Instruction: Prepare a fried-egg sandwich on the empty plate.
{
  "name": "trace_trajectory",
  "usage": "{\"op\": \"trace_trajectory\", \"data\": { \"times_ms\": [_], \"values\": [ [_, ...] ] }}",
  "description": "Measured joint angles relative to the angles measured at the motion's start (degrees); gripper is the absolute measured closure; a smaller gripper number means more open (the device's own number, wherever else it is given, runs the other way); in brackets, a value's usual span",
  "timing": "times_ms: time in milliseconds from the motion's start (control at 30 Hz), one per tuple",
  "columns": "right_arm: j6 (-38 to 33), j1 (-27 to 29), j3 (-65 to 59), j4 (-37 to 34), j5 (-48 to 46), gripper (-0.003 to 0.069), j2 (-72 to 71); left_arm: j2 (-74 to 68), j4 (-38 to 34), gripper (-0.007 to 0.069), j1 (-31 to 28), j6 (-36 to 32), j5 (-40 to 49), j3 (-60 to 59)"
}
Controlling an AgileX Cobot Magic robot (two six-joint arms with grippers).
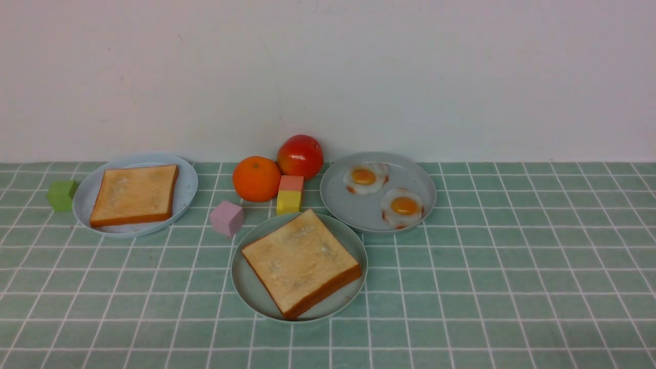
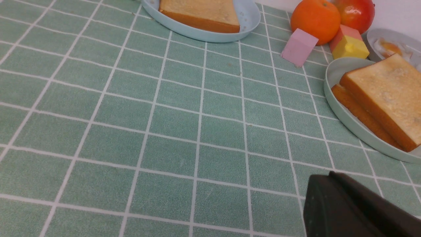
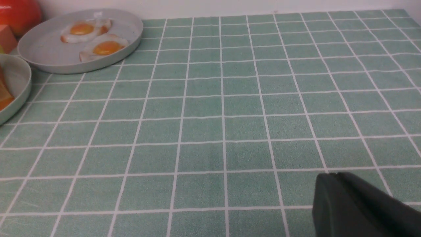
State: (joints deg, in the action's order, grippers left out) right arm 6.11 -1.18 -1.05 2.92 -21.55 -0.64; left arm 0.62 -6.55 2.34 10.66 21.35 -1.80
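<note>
Surface: a green checked tablecloth [image 1: 512, 266] against a plain white wall [image 1: 328, 77]. Neither arm shows in the front view.

The empty plate [image 1: 246, 292], mint-green, sits at centre front and is in fact occupied. A toast slice [image 1: 300, 261] lies flat on it, turned corner-on to the robot. The left wrist view shows a second crust edge [image 2: 358, 115] under that slice. Whether an egg lies between them cannot be told.

Two fried eggs [image 1: 364, 177] [image 1: 403, 206] lie flat on the grey plate [image 1: 359, 215], just behind and to the right of the mint plate. A further toast slice [image 1: 134, 195] rests on the pale blue plate [image 1: 187, 189], well to the left.

Left gripper [image 2: 358, 210]: only a dark edge is in view, low over bare cloth. Jaw state cannot be told. Right gripper [image 3: 361, 210]: the same finding.

Judgement: the eggs lie forward and toward the centre from the right gripper, so the right arm is nearer them. The blue-plate toast falls to the left arm.
</note>
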Motion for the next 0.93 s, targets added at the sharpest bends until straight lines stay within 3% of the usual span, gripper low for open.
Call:
{"op": "trace_trajectory", "data": {
  "times_ms": [933],
  "values": [
    [0.0, 0.0, 0.0, -0.1, 0.0, 0.0613, 0.0, 0.0, 0.0, 0.0637, 0.0, 0.1, 0.0, 0.0]
  ]
}}
